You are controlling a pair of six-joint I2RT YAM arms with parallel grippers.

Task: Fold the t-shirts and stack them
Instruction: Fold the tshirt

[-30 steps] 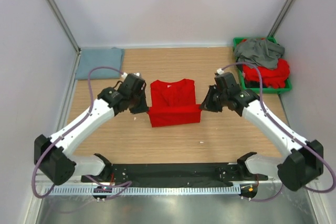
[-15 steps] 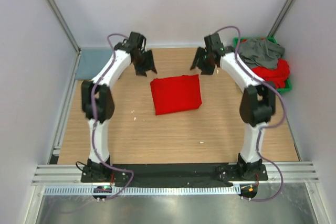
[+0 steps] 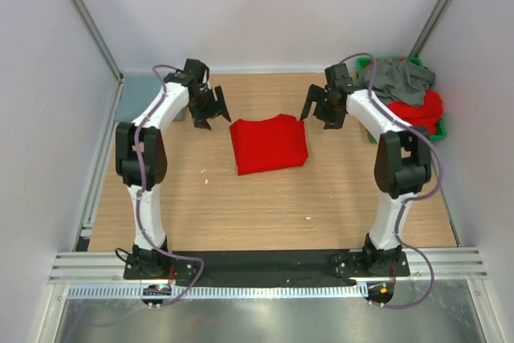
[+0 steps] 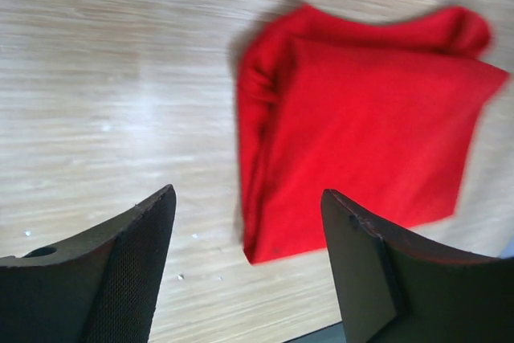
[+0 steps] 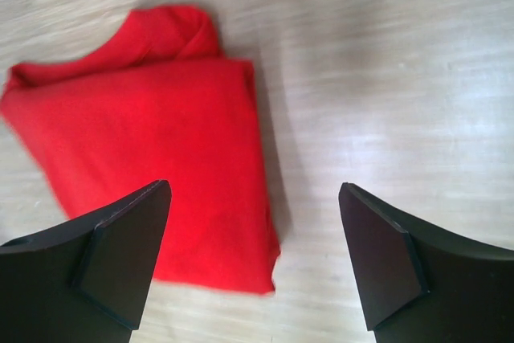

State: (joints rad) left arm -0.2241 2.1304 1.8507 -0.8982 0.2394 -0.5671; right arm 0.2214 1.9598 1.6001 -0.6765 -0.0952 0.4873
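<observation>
One folded red t-shirt [image 3: 269, 144] centre, green bin [image 3: 436, 137] back-right, blue-grey shirt [image 3: 128, 102] back-left

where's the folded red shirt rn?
Top view: the folded red t-shirt lies flat mid-table, between the left gripper and the right gripper, both open, neither holding it; the green bin sits far right.

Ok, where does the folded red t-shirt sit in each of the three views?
Top external: folded red t-shirt at the picture's centre.
Left wrist: right of centre, mostly upper half.
Right wrist: left half, from the upper left towards the middle.
Shared landmark: the wooden tabletop beneath it.
</observation>
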